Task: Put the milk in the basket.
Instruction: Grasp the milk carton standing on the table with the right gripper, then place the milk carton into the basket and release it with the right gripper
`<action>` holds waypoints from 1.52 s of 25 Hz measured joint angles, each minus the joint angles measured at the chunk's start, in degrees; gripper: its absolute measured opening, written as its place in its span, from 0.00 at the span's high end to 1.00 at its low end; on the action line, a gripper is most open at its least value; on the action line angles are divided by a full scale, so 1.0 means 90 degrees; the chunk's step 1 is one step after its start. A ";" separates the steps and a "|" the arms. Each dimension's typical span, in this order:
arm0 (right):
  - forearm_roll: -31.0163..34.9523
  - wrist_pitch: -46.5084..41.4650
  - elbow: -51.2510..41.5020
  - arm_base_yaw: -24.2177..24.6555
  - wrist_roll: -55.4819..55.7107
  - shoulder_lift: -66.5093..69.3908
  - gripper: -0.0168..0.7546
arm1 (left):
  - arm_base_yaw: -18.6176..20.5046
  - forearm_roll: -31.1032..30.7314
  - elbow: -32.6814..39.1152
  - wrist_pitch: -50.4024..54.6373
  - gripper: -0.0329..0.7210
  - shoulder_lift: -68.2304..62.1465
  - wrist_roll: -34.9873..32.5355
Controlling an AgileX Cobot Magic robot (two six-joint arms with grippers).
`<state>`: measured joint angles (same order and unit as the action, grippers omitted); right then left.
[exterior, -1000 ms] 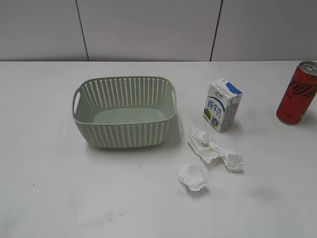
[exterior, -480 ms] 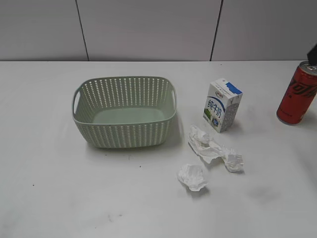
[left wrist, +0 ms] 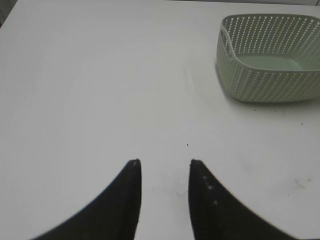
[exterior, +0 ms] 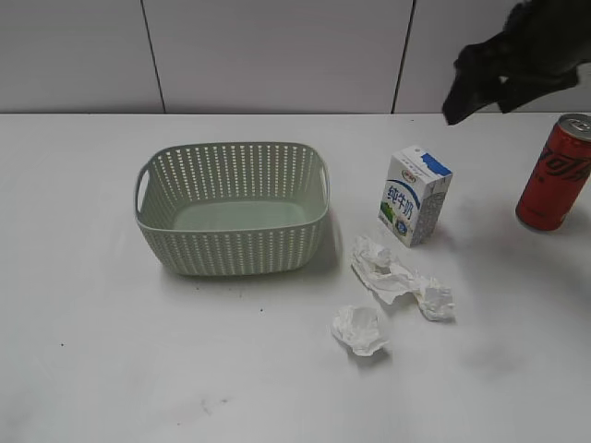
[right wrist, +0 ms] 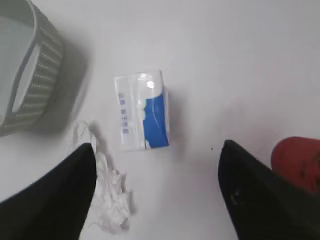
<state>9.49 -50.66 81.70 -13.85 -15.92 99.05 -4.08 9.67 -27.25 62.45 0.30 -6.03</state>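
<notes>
The milk (exterior: pixel 416 196), a small white carton with a blue top corner, stands upright on the white table to the right of the basket (exterior: pixel 233 247). In the right wrist view the milk (right wrist: pixel 142 110) lies below and between the wide-open jaws of my right gripper (right wrist: pixel 158 145), which hangs high above it and is empty. In the exterior view my right gripper (exterior: pixel 480 92) is a dark blur at the upper right, above and right of the carton. My left gripper (left wrist: pixel 165 162) is open and empty over bare table, with the basket (left wrist: pixel 270 85) far ahead to its right.
A red soda can (exterior: pixel 554 173) stands at the right edge, also in the right wrist view (right wrist: pixel 297 160). Two crumpled white tissues (exterior: pixel 397 277) (exterior: pixel 360 329) lie in front of the carton. The basket's corner (right wrist: pixel 30 75) shows at the left of the right wrist view.
My right arm has come into the exterior view from the upper right and moved left, toward the space above the carton. Nothing on the table has moved.
</notes>
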 joint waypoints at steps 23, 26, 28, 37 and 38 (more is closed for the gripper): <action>-0.0886 -0.0539 0.1279 -0.0630 0.0335 0.2291 0.52 | 0.0000 0.0000 0.0000 0.0000 0.65 0.0000 0.0000; -0.0915 -0.1041 0.1863 -0.0630 0.0335 0.2298 0.52 | 0.0000 0.0000 0.0000 0.0000 0.65 0.0000 0.0000; -0.0928 -0.1351 0.2434 -0.0658 0.0335 0.2298 0.52 | 0.0000 0.0000 0.0000 0.0000 0.65 0.0000 0.0000; -0.0975 -0.1879 0.4792 -0.1772 0.0035 0.2298 0.52 | 0.0000 0.0000 0.0000 0.0000 0.65 0.0000 0.0000; -0.0969 -0.1826 0.4869 -0.1963 -0.0015 0.2298 0.52 | 0.0000 0.0000 0.0000 0.0000 0.65 0.0000 0.0000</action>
<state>0.77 -67.09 125.52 -31.51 -16.05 119.73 -4.08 9.67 -27.25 62.45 0.30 -6.03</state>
